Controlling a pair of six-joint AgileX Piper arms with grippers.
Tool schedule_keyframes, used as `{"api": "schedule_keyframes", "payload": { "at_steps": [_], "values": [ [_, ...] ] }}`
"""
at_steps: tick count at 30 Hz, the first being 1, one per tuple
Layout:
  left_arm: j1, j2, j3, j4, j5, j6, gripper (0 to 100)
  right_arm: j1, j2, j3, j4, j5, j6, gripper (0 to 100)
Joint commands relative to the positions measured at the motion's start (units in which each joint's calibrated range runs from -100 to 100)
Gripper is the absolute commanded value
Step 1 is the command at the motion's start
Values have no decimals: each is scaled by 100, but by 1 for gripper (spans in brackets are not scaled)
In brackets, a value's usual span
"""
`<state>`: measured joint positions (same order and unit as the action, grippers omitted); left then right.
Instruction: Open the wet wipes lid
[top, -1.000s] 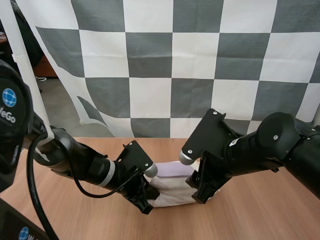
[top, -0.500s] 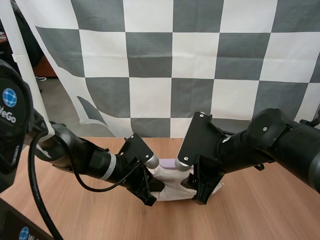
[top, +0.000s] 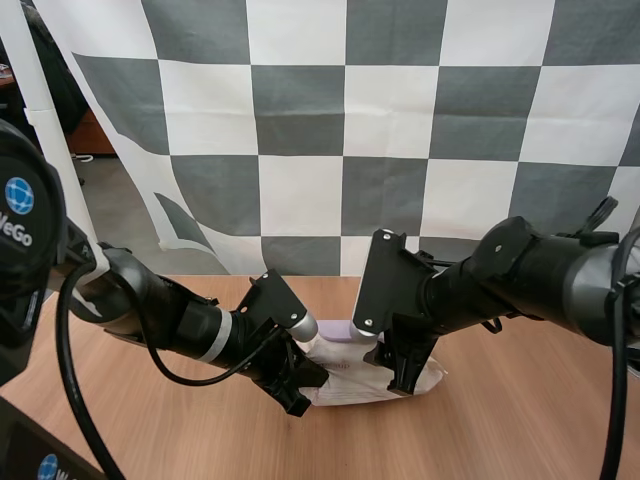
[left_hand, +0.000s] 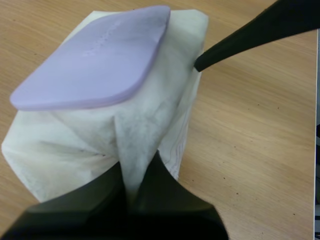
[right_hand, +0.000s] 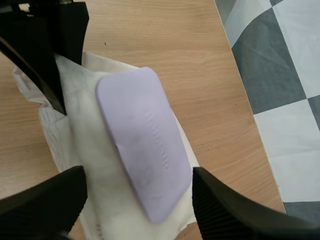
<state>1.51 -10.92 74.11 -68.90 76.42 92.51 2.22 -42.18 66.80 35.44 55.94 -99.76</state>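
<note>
Wet wipes pack (top: 350, 382), a soft white wrapper with a flat lilac plastic lid (right_hand: 145, 150) lying shut on top, rests on the wooden bench (top: 520, 430). At one end of the pack my left gripper (left_hand: 135, 175) pinches a fold of the wrapper. At the opposite end my right gripper (right_hand: 137, 195) is spread, one finger on either side of the lid's end. I judge the pinch should serve as a firm anchor. The right fingertips should catch the lid's rim, not the wrapper, and lift gently so the pack does not rise with it.
</note>
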Motion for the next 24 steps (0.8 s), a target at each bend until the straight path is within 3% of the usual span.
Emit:
{"api": "schedule_keyframes", "payload": {
  "at_steps": [1, 5, 6, 10, 13, 15, 21, 24],
  "values": [
    [0, 0, 2, 30, 73, 84, 0, 4, 38, -10, 176, -82, -24, 100],
    [0, 6, 2, 53, 90, 84, 0, 84, 55, -10, 190, -114, -24, 100],
    [0, 6, 2, 53, 90, 84, 0, 114, 55, -10, 190, -173, -24, 95],
    [0, 6, 2, 78, 90, 84, 0, 136, 55, -10, 190, -313, -24, 64],
    [0, 6, 2, 88, 107, 84, 0, 136, 55, -10, 190, -297, -24, 33],
    [0, 6, 2, 93, 152, 84, 0, 136, 55, -10, 190, -297, -24, 21],
    [0, 6, 2, 160, 246, 84, 0, 136, 55, -10, 236, -347, -24, 17],
    [0, 6, 2, 171, 244, 84, 0, 136, 55, -10, 237, -382, -24, 0]
  ]
}}
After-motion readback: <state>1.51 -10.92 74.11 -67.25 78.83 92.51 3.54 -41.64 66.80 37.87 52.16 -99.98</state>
